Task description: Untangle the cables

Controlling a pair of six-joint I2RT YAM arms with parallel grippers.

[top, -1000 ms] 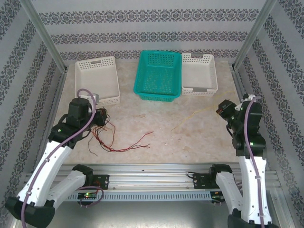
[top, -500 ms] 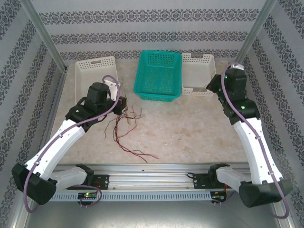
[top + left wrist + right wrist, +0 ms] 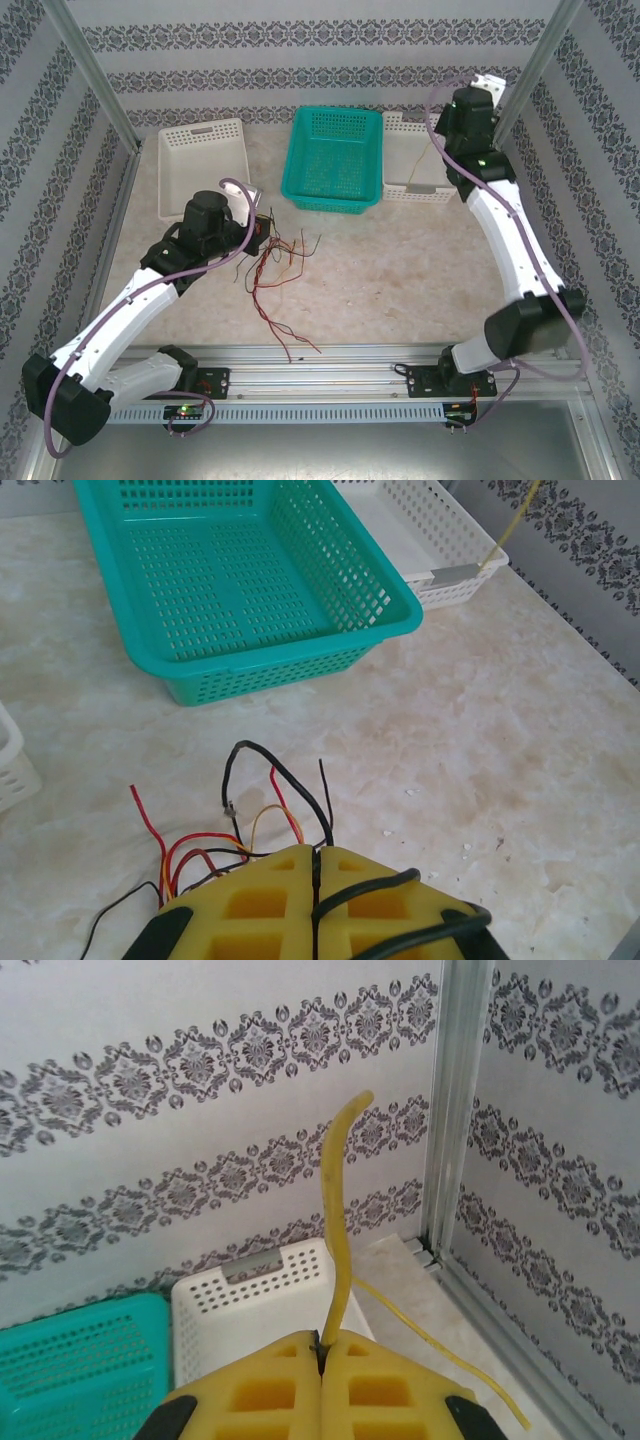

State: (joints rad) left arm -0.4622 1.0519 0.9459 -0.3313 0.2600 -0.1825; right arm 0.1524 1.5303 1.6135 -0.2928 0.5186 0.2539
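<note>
Evidently to separate strands, the left gripper (image 3: 315,858) clamps the red-black cables (image 3: 205,848) before the teal basket (image 3: 335,201); the right gripper (image 3: 322,1342) pinches the yellow cable (image 3: 336,1230) high at its right.

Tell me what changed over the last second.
The right gripper, shut on the yellow cable, swung from the right edge of the table up and back, lifting that cable to hang over the right white basket. The left gripper, shut on the red and black cables, dragged them right, toward the teal basket. The baskets stayed put.
</note>
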